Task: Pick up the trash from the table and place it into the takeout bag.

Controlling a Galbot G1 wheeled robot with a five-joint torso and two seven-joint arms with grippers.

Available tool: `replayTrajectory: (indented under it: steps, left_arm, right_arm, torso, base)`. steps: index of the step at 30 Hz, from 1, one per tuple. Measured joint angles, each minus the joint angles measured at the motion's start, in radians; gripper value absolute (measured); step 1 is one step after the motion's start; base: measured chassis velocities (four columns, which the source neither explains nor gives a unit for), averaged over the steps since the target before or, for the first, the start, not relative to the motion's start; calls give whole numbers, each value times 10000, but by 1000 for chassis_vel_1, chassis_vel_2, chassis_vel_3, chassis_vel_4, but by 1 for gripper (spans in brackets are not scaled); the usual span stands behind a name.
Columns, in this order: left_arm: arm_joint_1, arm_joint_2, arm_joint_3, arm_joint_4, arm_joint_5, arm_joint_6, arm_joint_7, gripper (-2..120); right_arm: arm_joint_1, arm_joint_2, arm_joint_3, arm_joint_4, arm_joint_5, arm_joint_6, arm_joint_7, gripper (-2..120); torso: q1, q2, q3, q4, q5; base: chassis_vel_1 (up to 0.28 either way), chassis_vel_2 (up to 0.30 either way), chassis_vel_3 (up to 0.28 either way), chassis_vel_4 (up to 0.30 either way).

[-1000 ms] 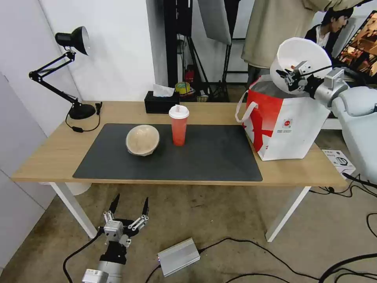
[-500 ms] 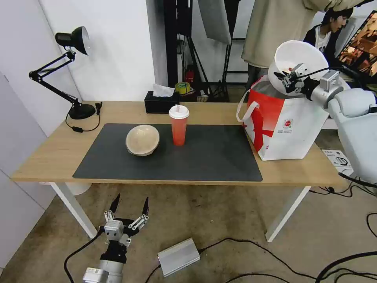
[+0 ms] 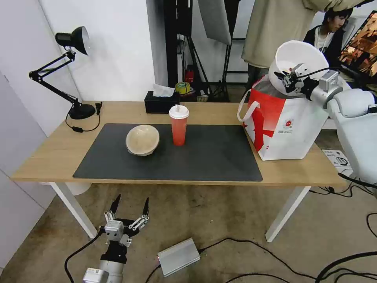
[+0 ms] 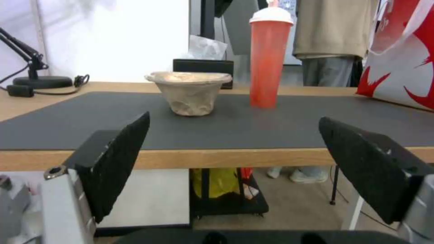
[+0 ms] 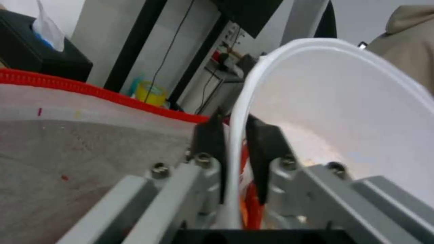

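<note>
— What does the right gripper (image 3: 286,77) have hold of?

— Its two dark fingers (image 5: 211,135) are pinched on the rim of the white bowl (image 3: 300,63), one finger inside the wall and one outside. The bowl hangs tilted in the air, its open side turned toward the robot, right over the open mouth of the takeout bag (image 3: 284,125). From the right wrist, pale food traces show low inside the bowl (image 5: 352,112), with the bag's red edge (image 5: 113,96) and its lining just beneath.

— And the bag itself?

— It stands upright at the right end of the table (image 3: 55,151), partly on the wood and touching the right edge of the dark grey mat (image 3: 204,157). A white loop handle droops from its left side.

— The left gripper (image 3: 129,206)?

— Its fingers (image 4: 117,159) are spread wide and hold nothing. It hangs low in front of the table, below the front edge, pointing at the desktop.

— What remains on the table?

— The beige bowl (image 3: 143,140) sits on the mat left of centre, and the red cup (image 3: 179,125) with its white lid stands upright just to the bowl's right, apart from it. From the left wrist both appear on the mat, the bowl (image 4: 189,92) nearer and the cup (image 4: 269,57) beside it. A black tissue box (image 3: 161,103) rests behind them on the wood near the far edge, and a black desk lamp (image 3: 66,70) stands at the far left corner
</note>
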Motion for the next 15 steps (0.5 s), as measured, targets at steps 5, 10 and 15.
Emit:
replayTrajectory:
  steps: [5, 10, 15]
  left_arm:
    - [23, -13, -8, -12, 3, -48, 7, 100]
    - [29, -32, -18, -71, 3, -55, 10, 100]
    - [54, -51, -26, -100, 8, -72, 11, 100]
  right_arm:
    - [-16, -18, 0, 79, -1, -29, 29, 36]
    - [-16, -67, 2, 226, 4, -62, 38, 54]
    - [-76, -139, 9, 317, 19, -74, 41, 71]
  torso:
    - [0, 1, 0, 0, 0]
    - [0, 1, 0, 1, 0]
    - [0, 0, 0, 0, 0]
  base:
    - [0, 0, 0, 0]
    - [0, 0, 0, 0]
    - [0, 0, 0, 0]
